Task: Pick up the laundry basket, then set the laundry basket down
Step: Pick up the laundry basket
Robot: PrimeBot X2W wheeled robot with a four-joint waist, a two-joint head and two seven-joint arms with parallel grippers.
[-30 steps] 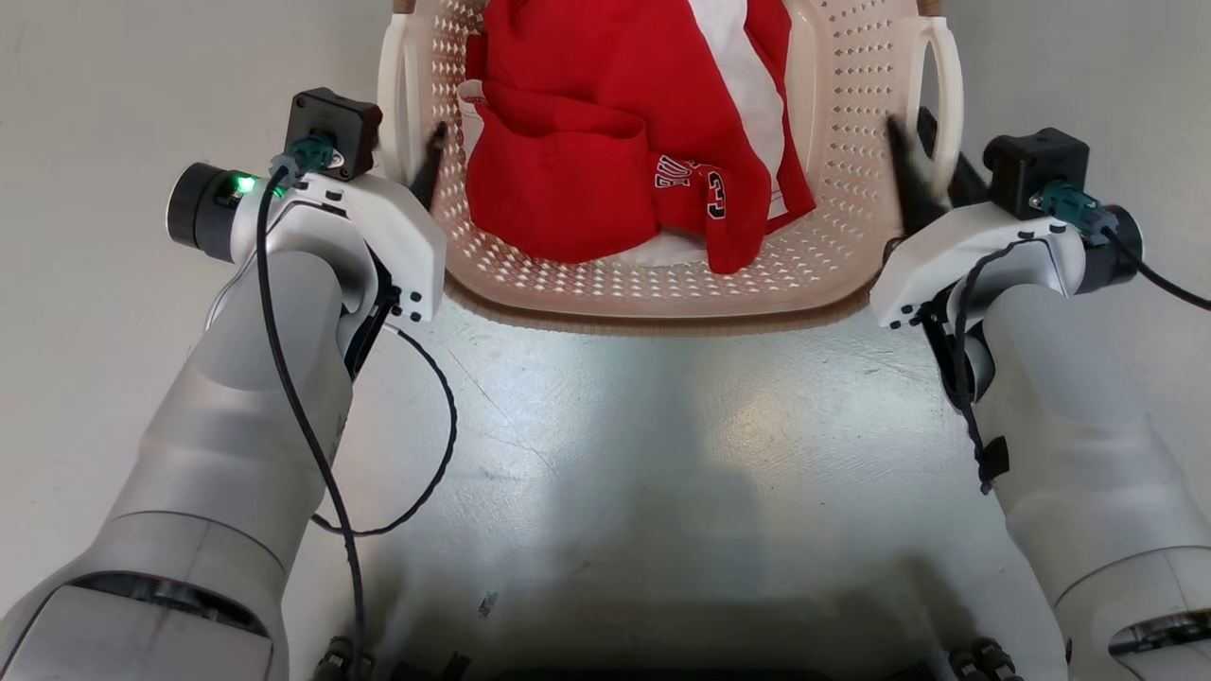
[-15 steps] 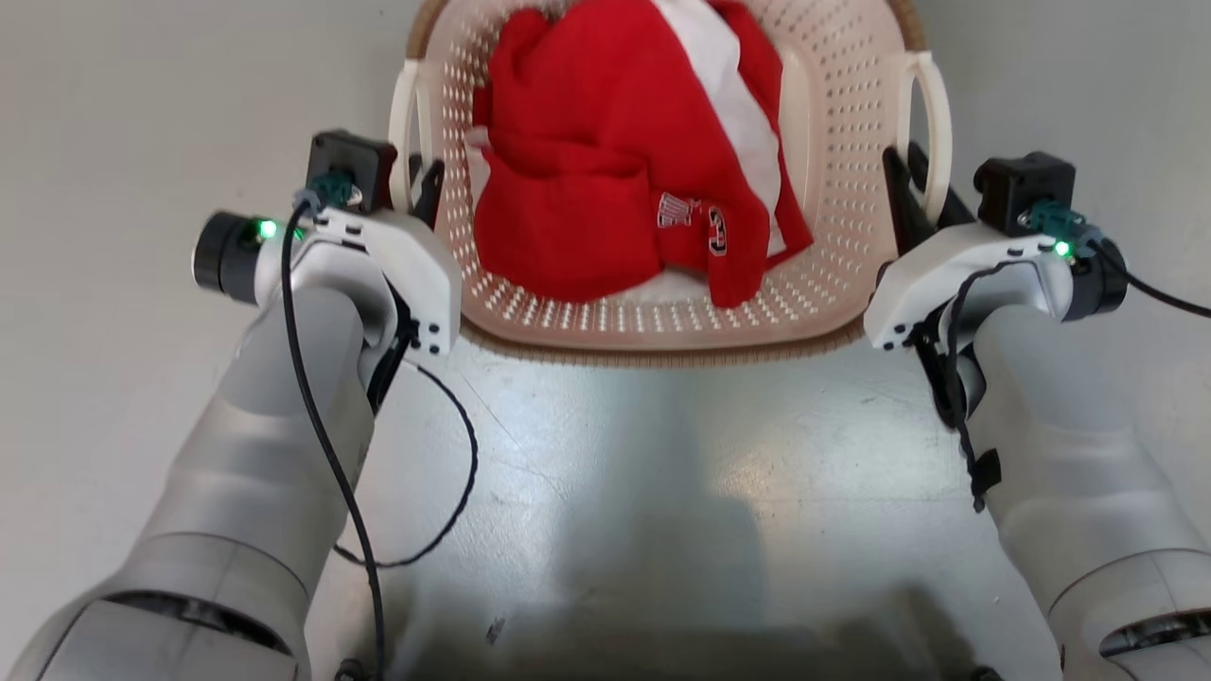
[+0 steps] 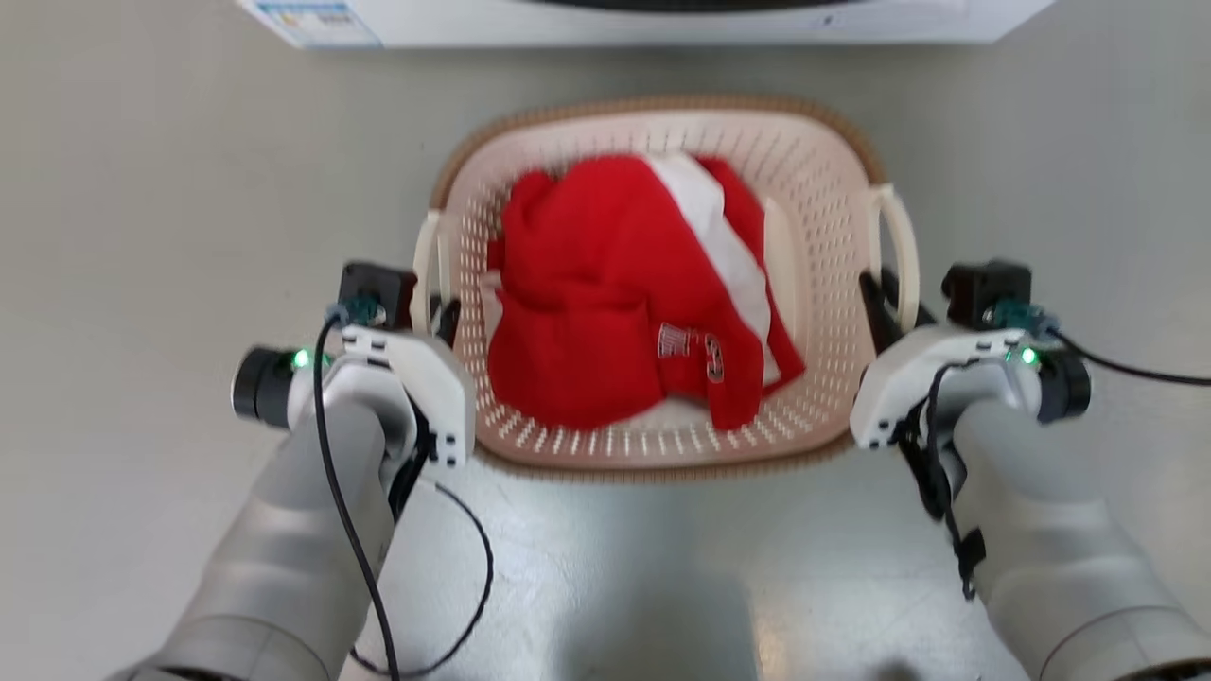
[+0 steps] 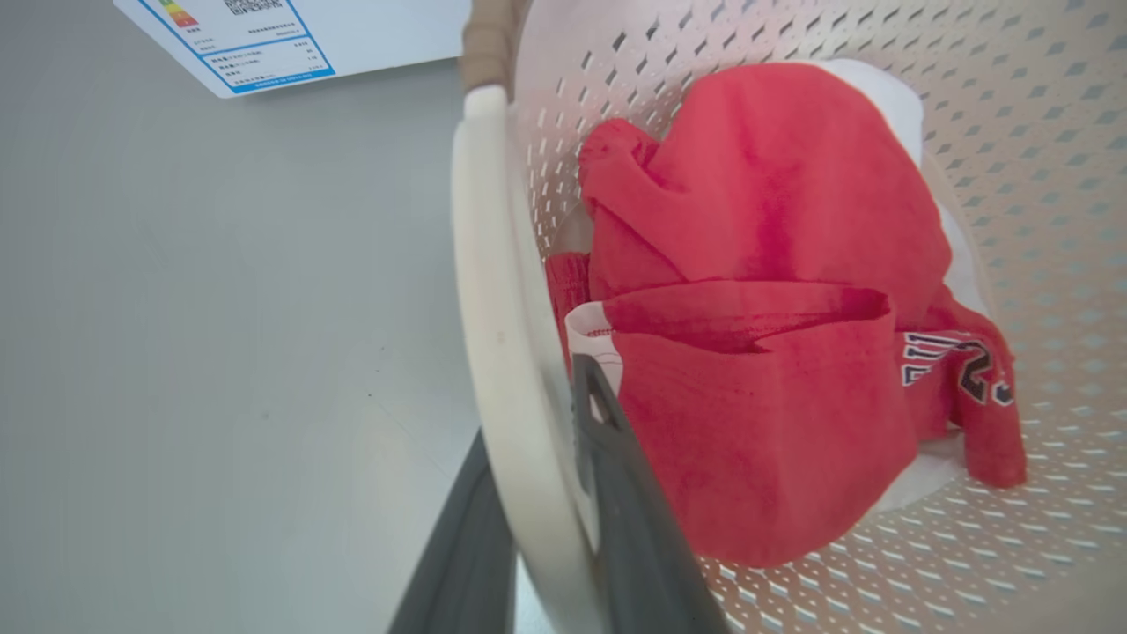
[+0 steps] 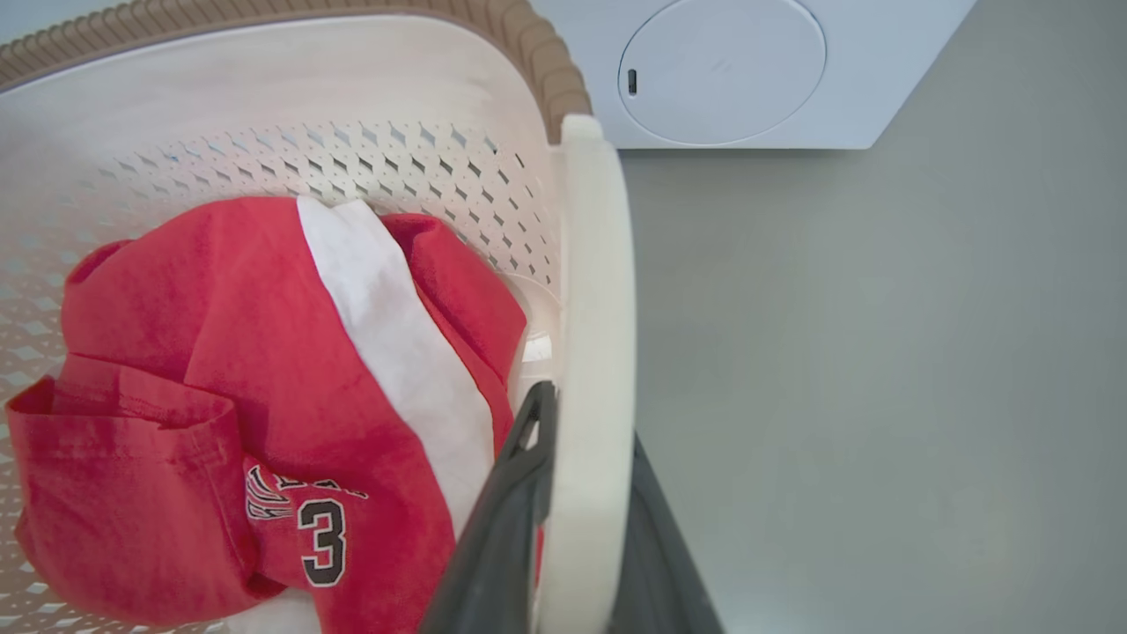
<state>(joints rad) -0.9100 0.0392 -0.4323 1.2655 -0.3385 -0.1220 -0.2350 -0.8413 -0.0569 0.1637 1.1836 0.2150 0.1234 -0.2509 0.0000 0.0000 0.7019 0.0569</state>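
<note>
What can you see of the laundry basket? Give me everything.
The laundry basket is cream-white perforated plastic, rounded-rectangular, with a brown woven-look rim. Upright over the grey floor before a white appliance, it holds a crumpled red-and-white garment. Its white side loop handles are both clamped: the left gripper shut on the left handle, the right gripper on the right handle. Whether it is lifted cannot be told.
</note>
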